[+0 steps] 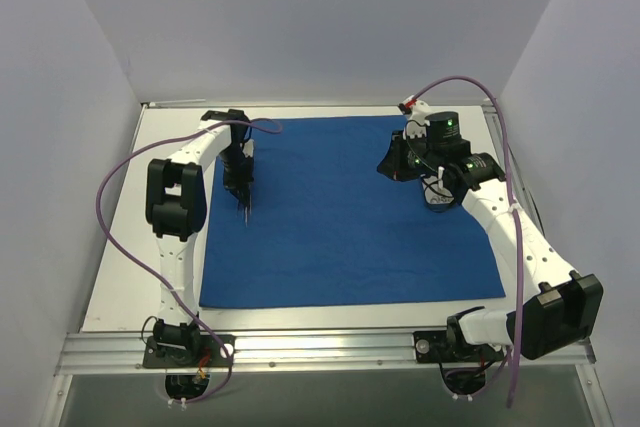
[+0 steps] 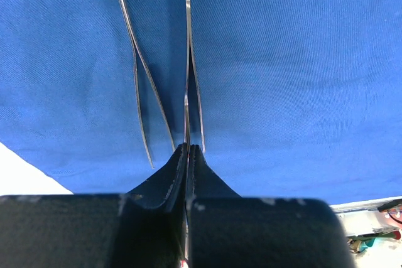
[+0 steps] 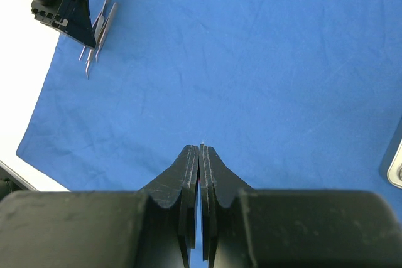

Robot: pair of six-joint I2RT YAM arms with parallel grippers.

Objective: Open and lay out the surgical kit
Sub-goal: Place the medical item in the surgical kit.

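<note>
Left arm (image 1: 178, 197): reaches forward along the left edge of the royal-blue cloth wrap (image 1: 350, 237), elbow high, wrist tipped down over the wrap's far-left part. Left jaws: pressed together on silver tweezers (image 2: 188, 61), gripped at the leg ends, joined tip pointing away. Just beside, a second pair of tweezers (image 2: 141, 86) against the cloth; touching the jaws or not, cannot tell. Right arm (image 1: 520, 237): runs up the right side, wrist bent inward above the wrap's far-right corner. Right jaws: closed to a hairline, holding nothing, hovering over the cloth. Wrap itself: spread flat as one large sheet over the white counter (image 1: 120, 277).
</note>
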